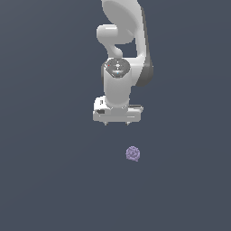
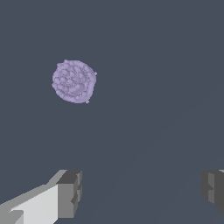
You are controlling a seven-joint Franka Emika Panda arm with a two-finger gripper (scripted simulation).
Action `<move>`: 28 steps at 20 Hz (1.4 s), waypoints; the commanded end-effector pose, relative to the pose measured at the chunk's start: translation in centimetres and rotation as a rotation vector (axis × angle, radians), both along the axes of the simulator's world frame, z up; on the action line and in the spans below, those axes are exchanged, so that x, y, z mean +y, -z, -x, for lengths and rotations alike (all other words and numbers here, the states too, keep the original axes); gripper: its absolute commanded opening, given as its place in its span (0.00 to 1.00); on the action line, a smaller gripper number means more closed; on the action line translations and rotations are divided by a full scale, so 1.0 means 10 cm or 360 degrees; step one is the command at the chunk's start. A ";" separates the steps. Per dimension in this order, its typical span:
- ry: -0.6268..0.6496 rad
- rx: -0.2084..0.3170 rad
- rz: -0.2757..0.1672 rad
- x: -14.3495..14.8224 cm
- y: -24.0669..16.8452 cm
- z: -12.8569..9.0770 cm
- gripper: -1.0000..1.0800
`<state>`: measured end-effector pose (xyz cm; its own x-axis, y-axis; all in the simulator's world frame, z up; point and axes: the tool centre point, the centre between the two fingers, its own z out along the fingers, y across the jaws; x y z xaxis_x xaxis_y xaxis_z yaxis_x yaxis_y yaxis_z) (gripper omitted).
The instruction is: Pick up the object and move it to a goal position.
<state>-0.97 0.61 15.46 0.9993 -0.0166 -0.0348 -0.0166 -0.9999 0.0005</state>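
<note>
The object [image 1: 132, 154] is a small pale purple, bumpy, roundish lump lying on the dark grey surface. It also shows in the wrist view [image 2: 74, 81]. My white gripper [image 1: 117, 123] hangs above the surface, apart from the object, which lies a little toward the exterior view's right and nearer the camera. In the wrist view my gripper [image 2: 142, 192] is open, with its two grey fingertips [image 2: 70, 192] wide apart and nothing between them.
A plain dark grey surface [image 1: 54, 171] fills both views. The white arm [image 1: 122, 45] rises from the gripper to the top of the exterior view. No other object shows.
</note>
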 end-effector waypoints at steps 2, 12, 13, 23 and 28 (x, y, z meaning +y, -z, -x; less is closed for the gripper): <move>-0.0002 0.0000 0.0000 0.01 0.00 0.00 0.96; -0.0105 0.0023 -0.0004 0.33 0.15 0.08 0.96; -0.0106 0.0023 -0.0004 0.33 0.14 0.08 0.96; -0.0022 0.0011 -0.0001 0.38 0.20 -0.09 0.96; 0.0076 -0.0002 0.0001 0.46 0.28 -0.29 0.96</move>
